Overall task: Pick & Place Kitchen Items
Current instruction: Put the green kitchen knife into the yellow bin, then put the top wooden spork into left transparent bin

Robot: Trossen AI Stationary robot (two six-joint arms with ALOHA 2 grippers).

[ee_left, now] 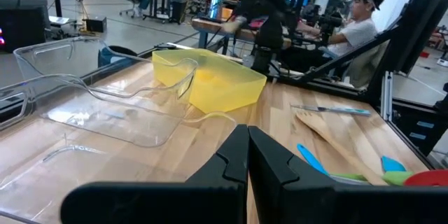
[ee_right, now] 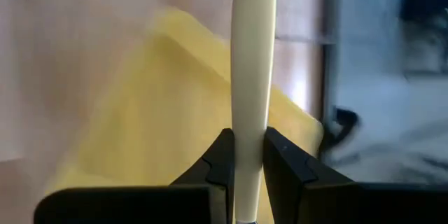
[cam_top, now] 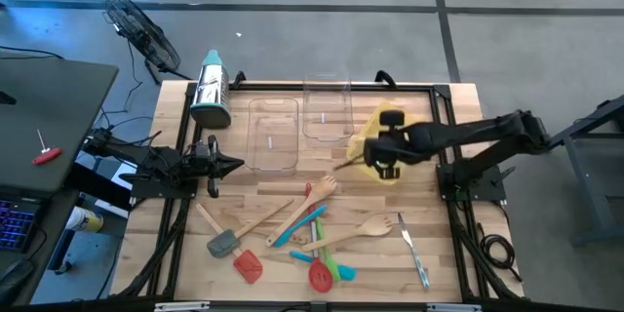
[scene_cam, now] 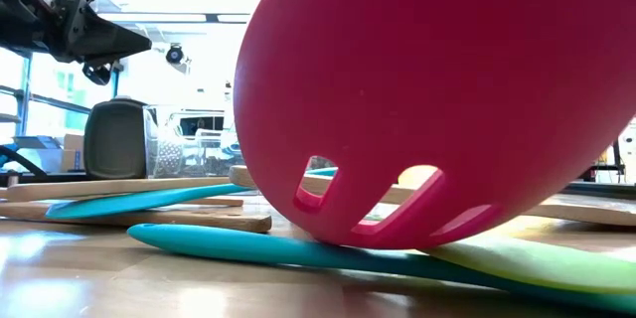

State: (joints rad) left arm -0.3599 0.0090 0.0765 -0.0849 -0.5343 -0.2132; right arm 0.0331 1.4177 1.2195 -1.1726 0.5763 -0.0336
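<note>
Gripping pale flat wooden utensil point(ee_right: 252, 63)

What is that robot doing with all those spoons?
The right gripper hangs over the yellow tray, its fingers shut on a pale wooden utensil. The left gripper waits shut at the table's left side. More spoons and spatulas lie scattered on the table, not in any tray.

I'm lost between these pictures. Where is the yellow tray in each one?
High view: the yellow tray lies right of centre, under the right gripper.
Low view: not in it.
Left wrist view: centre, beyond the clear trays.
Right wrist view: it is the yellow background behind the wooden handle.
Shared landmark: the right gripper, shut on that wooden handle above the tray.
</note>
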